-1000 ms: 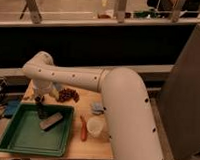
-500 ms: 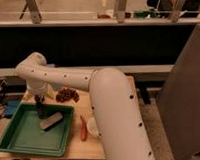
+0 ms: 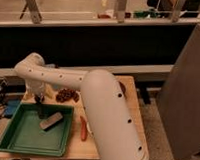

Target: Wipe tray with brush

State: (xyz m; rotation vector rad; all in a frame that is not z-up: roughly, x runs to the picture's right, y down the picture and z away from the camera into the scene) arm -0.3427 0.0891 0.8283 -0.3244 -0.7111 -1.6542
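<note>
The brush (image 3: 50, 121), a small grey block, lies flat on the floor of the tray (image 3: 20, 137), right of the middle and turned at a slant, its upper end towards the right rim. Nothing holds it. The tray is green, shallow and rectangular, and sits at the front left of the tabletop (image 3: 82, 150), its left edge near the tabletop's left edge.

The pincer (image 3: 41, 108) hangs point-down over the rear part of the tray, just behind and to the left of the brush and apart from it. It shows only as a blurred shape, and whether it is open or closed cannot be told; nothing can be made out in its grip. The white arm (image 3: 100, 102) rises thick from the lower right, crosses over the tabletop, bends at a rounded elbow at the upper left and drops to the pincer.

Just behind the tray's right rear corner lies a dark red cluster (image 3: 67, 95). An orange stick (image 3: 83, 129) lies on the wood just beside the tray's right rim, between tray and arm. A blue thing (image 3: 12, 108) shows at the tray's left rear corner. Behind the tabletop runs a long dark counter (image 3: 110, 45), and a tall grey panel (image 3: 185, 98) stands at the right, well apart from the tray.
</note>
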